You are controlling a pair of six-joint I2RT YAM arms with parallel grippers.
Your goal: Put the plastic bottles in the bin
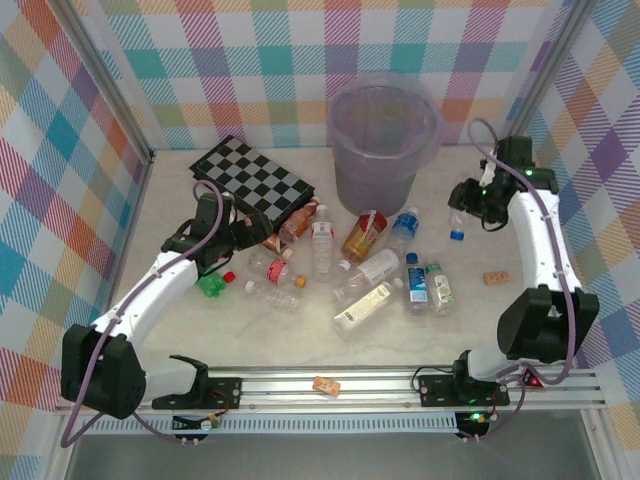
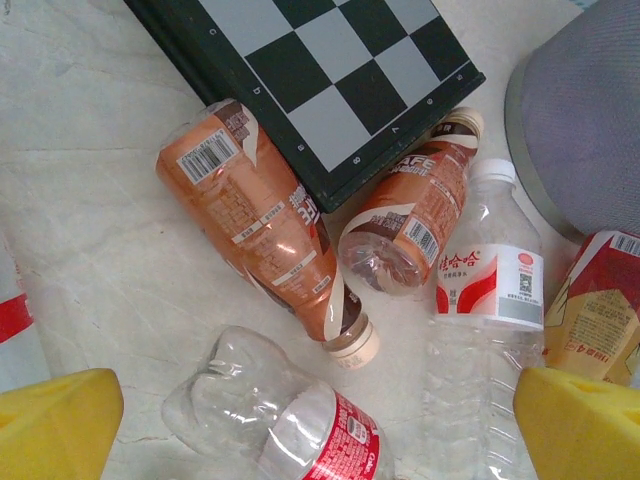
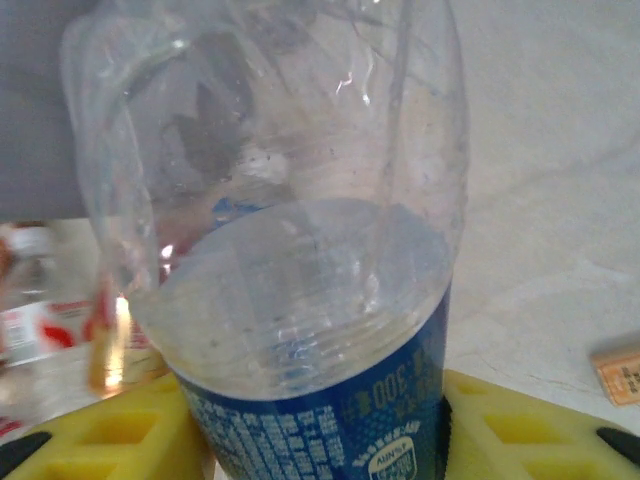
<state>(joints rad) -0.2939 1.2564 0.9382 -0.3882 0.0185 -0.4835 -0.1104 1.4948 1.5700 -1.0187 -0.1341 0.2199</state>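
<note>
**One bottle gripped at the right, the others loose on the counter**

Clenched at the right hand (image 3: pixel 310 440) on a clear blue-labelled bottle (image 3: pixel 300 300), with yellow pads (image 3: pixel 520 430) pressed against both sides of the label and the bottle's cap pointing away from the wrist. From above, held to the right of the bin (image 1: pixel 385 140), near its wall but apart from it.

Spread wide at the left hand (image 2: pixel 320 440), grasping nothing, poised above a clear red-labelled bottle (image 2: pixel 300 425) lying on the counter (image 1: pixel 450 340). Just beyond, two orange-brown bottles (image 2: pixel 250 220) on their sides, both at the edge of the checkerboard (image 2: pixel 330 70). Beside these, a white-and-red-labelled bottle (image 2: pixel 488 290), cap towards the bin.

Other plastic bottles (image 1: pixel 365 270) scattered flat on the counter in front of the bin, between the two arms.
</note>
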